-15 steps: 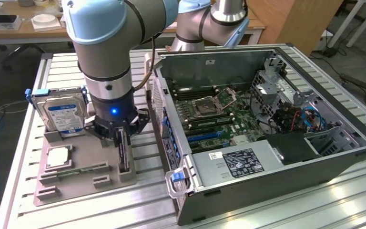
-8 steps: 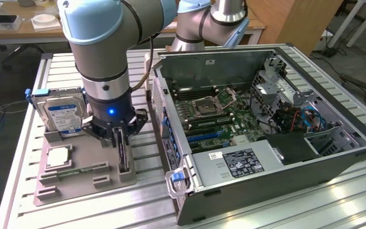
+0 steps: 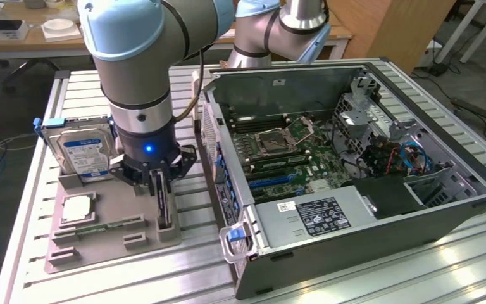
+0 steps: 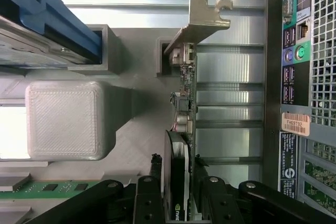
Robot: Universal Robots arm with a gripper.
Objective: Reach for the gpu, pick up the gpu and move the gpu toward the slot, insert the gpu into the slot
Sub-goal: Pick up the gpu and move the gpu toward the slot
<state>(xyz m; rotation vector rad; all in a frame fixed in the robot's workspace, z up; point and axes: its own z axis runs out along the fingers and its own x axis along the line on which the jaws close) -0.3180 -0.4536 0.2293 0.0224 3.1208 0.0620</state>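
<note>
The gpu (image 3: 165,204) stands on its long edge in a slot of the gray printed tray (image 3: 99,256), along the tray's 3 o'clock side in the exterior view, the side nearest the computer case (image 3: 479,174). In the wrist view the gpu (image 4: 185,103) shows edge-on, its green board seated in the tray (image 4: 139,129) and its pale metal bracket (image 4: 206,18) at the end away from the gripper.

The gripper (image 3: 159,185) is down over the card, 1 jaw on each face of it, roughly half open. In the wrist view the gripper (image 4: 177,159) straddles the black cooler end. Whether the jaws press on the card or stand just clear of it I cannot tell.

From the gripper, in the exterior view:
- a blue-labelled hard drive (image 3: 81,152) stands upright at 10 o'clock;
- a CPU (image 3: 76,208) lies flat at 8 o'clock;
- a green memory stick (image 3: 112,223) lies at 7 o'clock;
- the open case lies at 3 o'clock, showing its motherboard (image 3: 287,147) and power supply (image 3: 321,216).

All of this rests on a slatted metal table (image 3: 445,269).
</note>
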